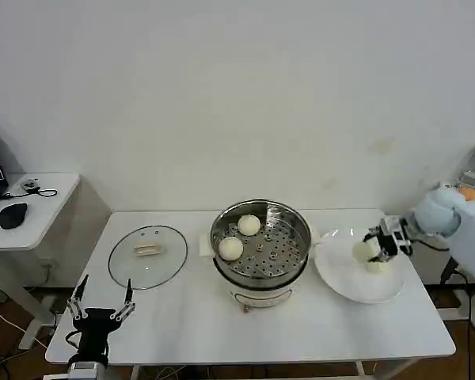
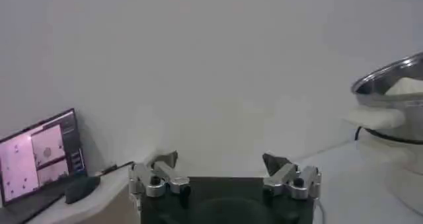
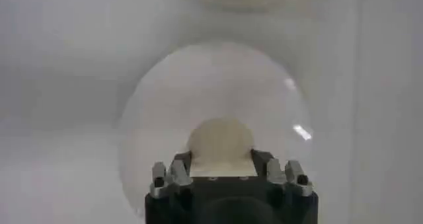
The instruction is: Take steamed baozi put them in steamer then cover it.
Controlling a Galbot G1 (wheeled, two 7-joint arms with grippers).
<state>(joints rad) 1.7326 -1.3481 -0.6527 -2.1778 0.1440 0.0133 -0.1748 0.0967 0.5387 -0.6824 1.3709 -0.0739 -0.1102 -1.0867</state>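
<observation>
The right gripper is over the white plate, its fingers closed around one baozi; in the right wrist view that bun sits squarely between the jaws, with the plate spread out beneath it. Another baozi lies on the plate just beside and slightly nearer than the gripped one. To the left of this gripper, touching the plate's edge, stands the steamer, where two baozi rest on the perforated tray: one toward the far side and one on the side away from the gripper. To the left of the steamer, well apart from the right gripper, the cover lies flat on the white table. The left gripper hangs at the table's near left corner, just in front of the cover, fingers spread wide and holding nothing; its wrist view shows the two fingertips apart.
</observation>
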